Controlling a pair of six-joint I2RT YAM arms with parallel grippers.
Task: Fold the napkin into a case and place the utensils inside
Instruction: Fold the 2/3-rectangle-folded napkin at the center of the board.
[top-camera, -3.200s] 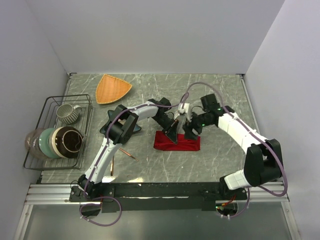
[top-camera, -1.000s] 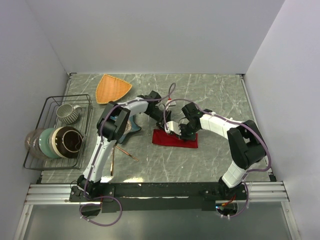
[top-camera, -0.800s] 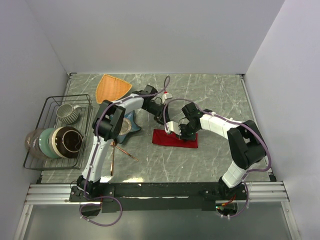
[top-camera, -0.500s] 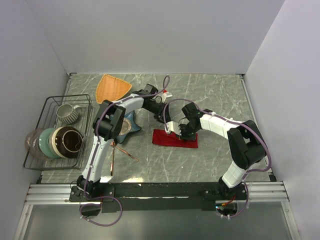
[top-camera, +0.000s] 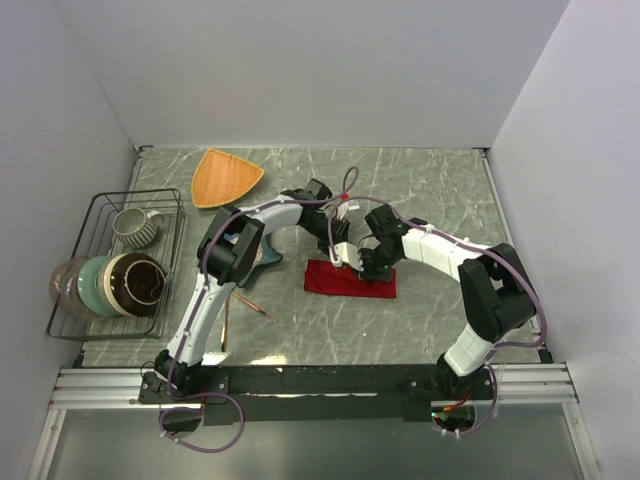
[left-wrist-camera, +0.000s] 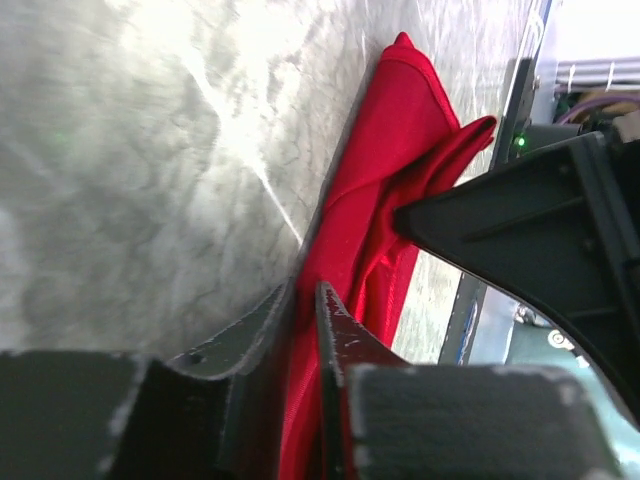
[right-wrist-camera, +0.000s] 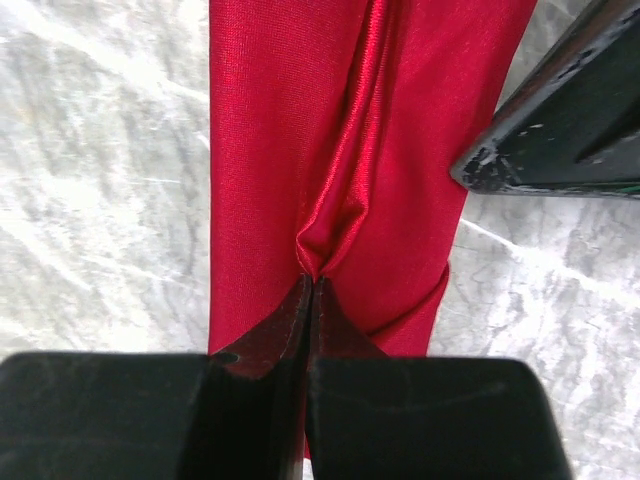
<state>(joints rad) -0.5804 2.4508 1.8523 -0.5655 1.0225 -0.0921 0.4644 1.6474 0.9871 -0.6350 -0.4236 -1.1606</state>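
Observation:
The red napkin lies folded into a narrow strip in the middle of the table. My left gripper is at the strip's back left edge. In the left wrist view its jaws stand almost together with the napkin between them. My right gripper is just to the right of it, shut on a raised pleat of the napkin at its fingertips. Thin copper utensils lie on the table left of the napkin, by the left arm.
An orange triangular plate lies at the back left. A blue star dish is partly hidden under the left arm. A wire rack at the left edge holds a mug and bowls. Grey walls enclose the table.
The left gripper swung back and left away from the napkin, then returned to its edge, and its jaws, shut before, opened and are now closing on the cloth. The right gripper moved down and closed on the napkin.

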